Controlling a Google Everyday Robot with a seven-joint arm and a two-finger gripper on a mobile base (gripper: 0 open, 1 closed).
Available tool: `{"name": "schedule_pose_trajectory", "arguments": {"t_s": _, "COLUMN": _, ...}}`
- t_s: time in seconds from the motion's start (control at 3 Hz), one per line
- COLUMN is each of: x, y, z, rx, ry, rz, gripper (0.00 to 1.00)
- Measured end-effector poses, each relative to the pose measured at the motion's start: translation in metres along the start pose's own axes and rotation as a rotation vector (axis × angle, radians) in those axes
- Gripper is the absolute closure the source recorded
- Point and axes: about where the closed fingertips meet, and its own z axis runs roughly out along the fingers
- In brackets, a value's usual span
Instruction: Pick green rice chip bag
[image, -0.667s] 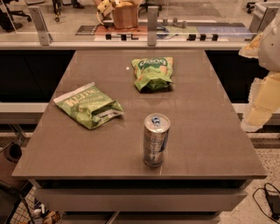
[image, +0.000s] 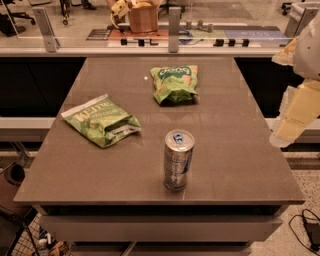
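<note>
Jaws first: honestly can't tell if they're open or closed. All that shows is the pale arm (image: 296, 111) hanging off the right side of the bench (image: 235, 155), well apart from everything on it, so I'd call the reach not yet begun.

The green rice chip bag (image: 174, 83) lies toward the far middle of the bench, a bit crumpled, logo up. The silver drink can (image: 178, 160) stands upright nearer the front, roughly in line with the bag. The flatter Kettle chip bag (image: 101, 120) is off to the left.

To do this well, I'd bring the jaws in from the right and above, not from the front, so the can doesn't get clipped. Go wide open, come down over a puffy crumpled fold and pinch that. The bag's probably light and slippery.
</note>
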Motion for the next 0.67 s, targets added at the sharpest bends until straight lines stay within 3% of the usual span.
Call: {"name": "schedule_pose_trajectory", "arguments": {"t_s": 0.67, "x": -0.005, "y": -0.019, "z": 0.007, "rx": 0.051, "ry": -0.095, "rz": 0.180, "gripper": 0.00}}
